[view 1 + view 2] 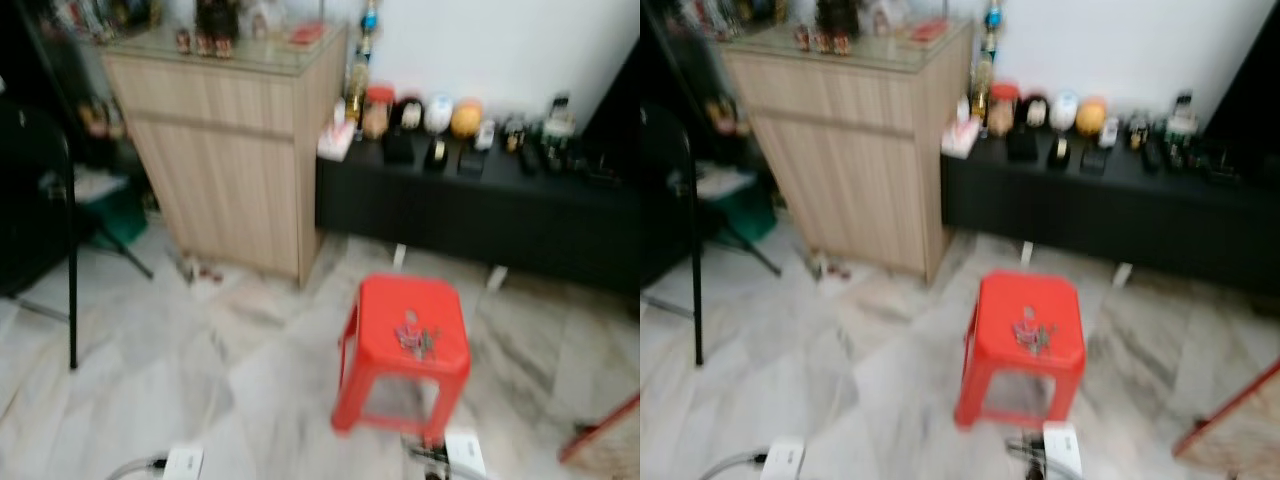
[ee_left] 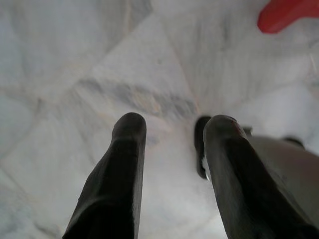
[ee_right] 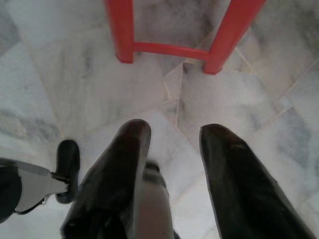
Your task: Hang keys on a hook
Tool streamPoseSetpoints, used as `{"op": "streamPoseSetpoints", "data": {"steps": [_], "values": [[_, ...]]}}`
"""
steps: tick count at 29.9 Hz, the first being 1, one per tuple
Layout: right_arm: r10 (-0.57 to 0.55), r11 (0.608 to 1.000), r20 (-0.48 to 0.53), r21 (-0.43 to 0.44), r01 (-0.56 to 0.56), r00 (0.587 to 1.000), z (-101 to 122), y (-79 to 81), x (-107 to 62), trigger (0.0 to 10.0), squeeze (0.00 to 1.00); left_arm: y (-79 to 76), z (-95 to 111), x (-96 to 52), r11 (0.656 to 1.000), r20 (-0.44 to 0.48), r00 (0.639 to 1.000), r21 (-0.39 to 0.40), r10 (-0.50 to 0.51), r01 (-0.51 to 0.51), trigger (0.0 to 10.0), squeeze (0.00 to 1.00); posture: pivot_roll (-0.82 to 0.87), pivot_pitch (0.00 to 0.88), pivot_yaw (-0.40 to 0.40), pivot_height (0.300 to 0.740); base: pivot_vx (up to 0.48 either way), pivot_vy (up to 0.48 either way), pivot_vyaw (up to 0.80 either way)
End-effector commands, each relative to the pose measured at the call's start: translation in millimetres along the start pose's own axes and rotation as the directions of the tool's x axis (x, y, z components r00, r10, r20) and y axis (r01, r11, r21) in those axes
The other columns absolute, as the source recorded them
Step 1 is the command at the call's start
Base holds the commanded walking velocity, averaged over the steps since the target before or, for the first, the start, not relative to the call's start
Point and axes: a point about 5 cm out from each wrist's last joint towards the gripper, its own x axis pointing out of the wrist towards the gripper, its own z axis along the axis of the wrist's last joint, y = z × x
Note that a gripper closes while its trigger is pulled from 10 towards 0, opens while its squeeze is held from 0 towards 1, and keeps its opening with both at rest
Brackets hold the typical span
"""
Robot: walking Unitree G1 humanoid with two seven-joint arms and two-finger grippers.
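Observation:
A bunch of keys [image 1: 415, 338] lies on top of a red plastic stool [image 1: 372, 322] standing on the marble floor in front of me; the same keys [image 1: 1032, 333] show in the right eye view. My left gripper [image 2: 172, 127] hangs open over bare floor, with a corner of the red stool [image 2: 286, 14] far off. My right gripper [image 3: 172, 134] is open too, pointing at the floor a little short of the stool's red legs [image 3: 225, 37]. Nothing sits between either pair of fingers. I make out no hook.
A wooden cabinet [image 1: 235, 150] stands at the back left, a low black bench [image 1: 480, 215] with small items along the wall at the right. A black chair leg [image 1: 72, 260] is at the left. The white boxes [image 1: 182, 462] and cables near me are parts of my own arms.

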Motion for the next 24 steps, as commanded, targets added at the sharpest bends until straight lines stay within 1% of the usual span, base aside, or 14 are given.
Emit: {"op": "streamPoseSetpoints", "data": {"steps": [1,9,15,18,24], "values": [[-0.024,1.0,-0.022,0.011,0.025,0.999,-5.9,-9.8,-1.7,10.0,0.0,-6.3,2.3,1.0,1.0,0.004,1.0,0.017,-0.019,0.019,10.0,0.0,0.12,0.017,-0.026,0.74,0.311,0.0,0.0],[-0.029,0.999,-0.016,0.032,0.03,0.999,-3.7,-9.1,-1.2,10.0,0.0,-4.7,0.4,0.5,1.0,-0.002,1.0,0.018,-0.015,0.015,10.0,0.0,0.12,0.041,-0.022,0.74,0.312,0.0,0.0],[-0.034,0.998,0.0,0.054,0.034,0.999,-1.7,-9.7,-1.1,10.0,0.0,-2.6,0.3,0.3,1.0,-0.001,1.0,0.013,-0.003,0.003,10.0,0.0,0.12,0.047,-0.022,0.74,0.316,0.0,0.0],[-0.041,0.998,0.008,0.058,0.04,0.999,0.4,-11.1,-1.0,10.0,0.0,0.8,-0.5,-0.1,1.0,-0.003,1.0,0.008,0.005,-0.005,10.0,0.0,0.12,0.053,-0.022,0.74,0.315,0.0,0.0],[-0.04,0.997,0.013,0.074,0.039,0.999,1.5,-11.1,-0.9,10.0,0.0,0.9,-0.7,-0.1,1.0,-0.003,1.0,0.005,0.007,-0.007,10.0,0.0,0.12,0.054,-0.023,0.74,0.316,0.0,0.0]]}}
